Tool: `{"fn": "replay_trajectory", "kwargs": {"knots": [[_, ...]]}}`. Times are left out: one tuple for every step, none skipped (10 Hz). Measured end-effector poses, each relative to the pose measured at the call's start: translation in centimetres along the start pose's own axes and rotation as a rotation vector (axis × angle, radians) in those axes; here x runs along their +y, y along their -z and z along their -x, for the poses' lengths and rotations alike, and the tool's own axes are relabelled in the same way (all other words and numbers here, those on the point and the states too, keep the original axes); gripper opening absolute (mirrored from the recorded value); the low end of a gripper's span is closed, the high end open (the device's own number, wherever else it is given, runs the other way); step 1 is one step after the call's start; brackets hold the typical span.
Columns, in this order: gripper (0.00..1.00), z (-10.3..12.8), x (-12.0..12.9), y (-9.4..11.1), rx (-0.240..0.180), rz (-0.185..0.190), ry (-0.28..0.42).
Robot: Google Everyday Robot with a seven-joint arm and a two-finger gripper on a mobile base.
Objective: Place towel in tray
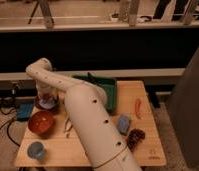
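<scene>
Towel: the small whitish folded cloth towel [47, 96] looks like a pale lump at the mouth of the round purple bowl [45, 105], on the left side of the table. It is too blurry to tell if it lies in the bowl or hangs just over it.
Claw: the robot's gripper [44, 87] is at the end of the white arm, pointing down, right above the towel and the purple bowl. It is a little over half open and most likely has hold of something, but I cannot tell if that is the towel.
Arm: the big white robot arm [90, 125] comes up from the bottom of the view, bends at the top left and drops down to the purple bowl.
Tray: the large green plastic tray [111, 92] with sloping walls sits at the back of the table, well apart from the towel. The arm hides part of it.
Near the purple bowl: a blue flat pad [24, 111] lies just to its left, and a round orange bowl [41, 123] stands in front of it.
Front left: a small light blue cup [36, 150].
Right of the arm: a small grey-blue block [124, 124], a long red thing [138, 107] and a dark red lump [135, 138].
Under it all: a light wooden table [148, 152].
</scene>
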Motion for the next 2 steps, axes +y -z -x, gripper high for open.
{"fn": "replay_trajectory", "kwargs": {"knots": [[0.63,0.3,-0.1,-0.2,-0.006,0.01,0.008],[0.63,0.41,-0.19,-0.34,-0.008,0.018,0.012]]}}
